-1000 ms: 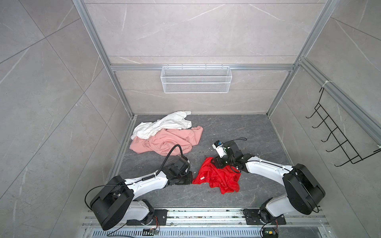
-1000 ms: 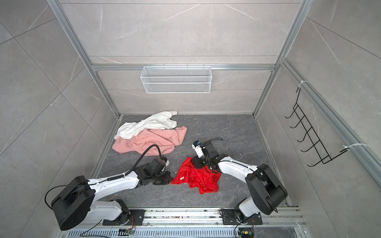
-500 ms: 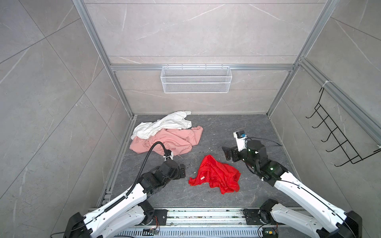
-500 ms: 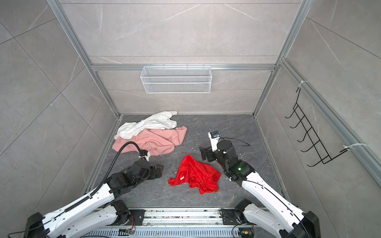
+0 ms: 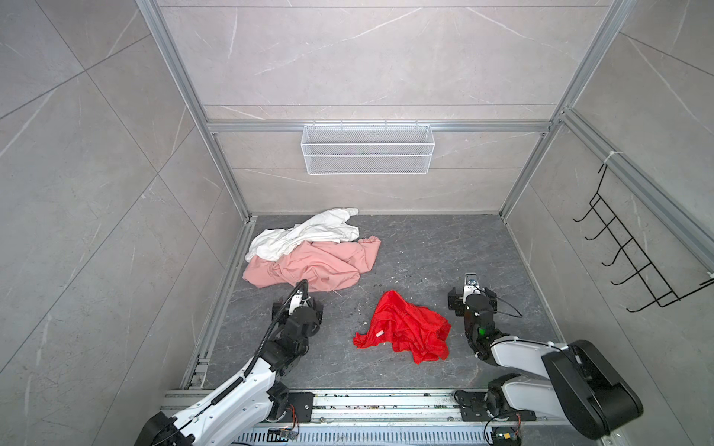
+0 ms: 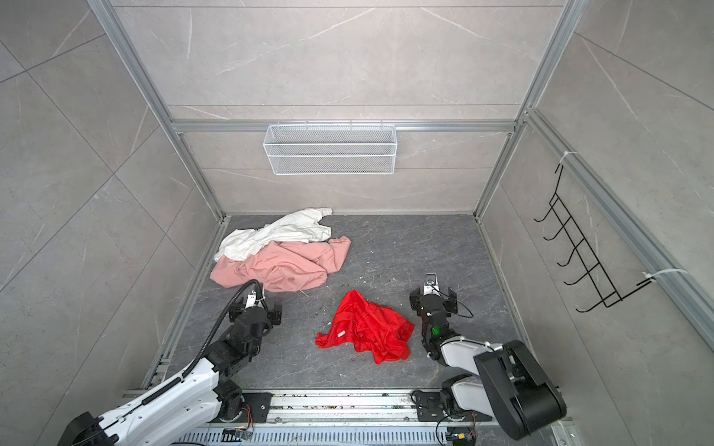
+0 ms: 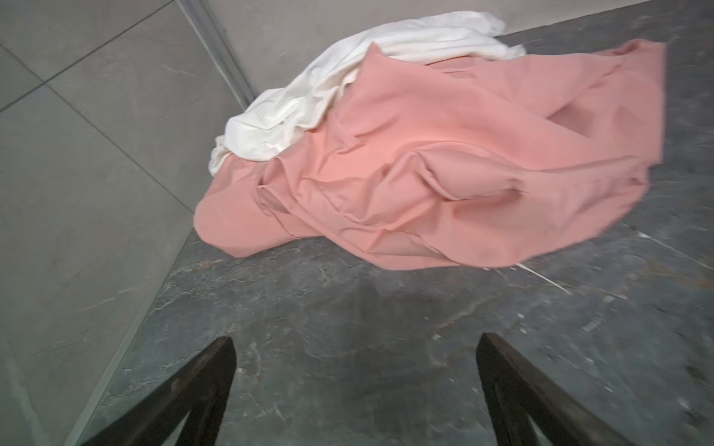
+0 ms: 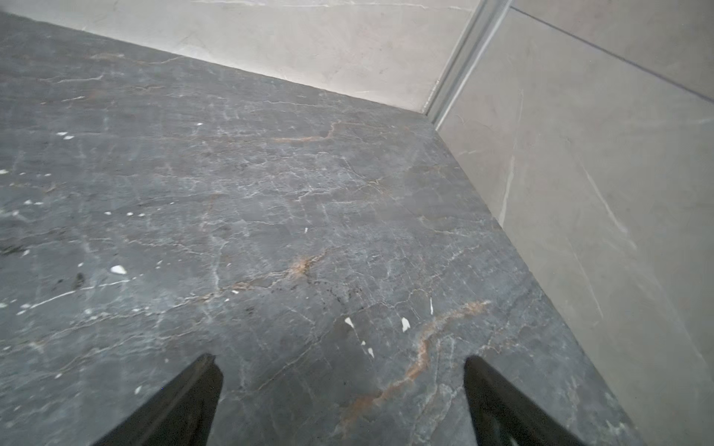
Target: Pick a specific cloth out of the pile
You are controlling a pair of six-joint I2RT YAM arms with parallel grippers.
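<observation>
Red cloth (image 5: 403,334) lies crumpled on the surface (image 5: 425,251), clear of the pile (image 5: 309,262), between your two hands, both spread wide and empty; your right hand (image 5: 472,298) stands nearer its edge than your left hand (image 5: 297,306), which faces the pile.

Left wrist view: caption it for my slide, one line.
Open left end effector above dark floor, facing the pink cloth, white cloth beyond.
</observation>
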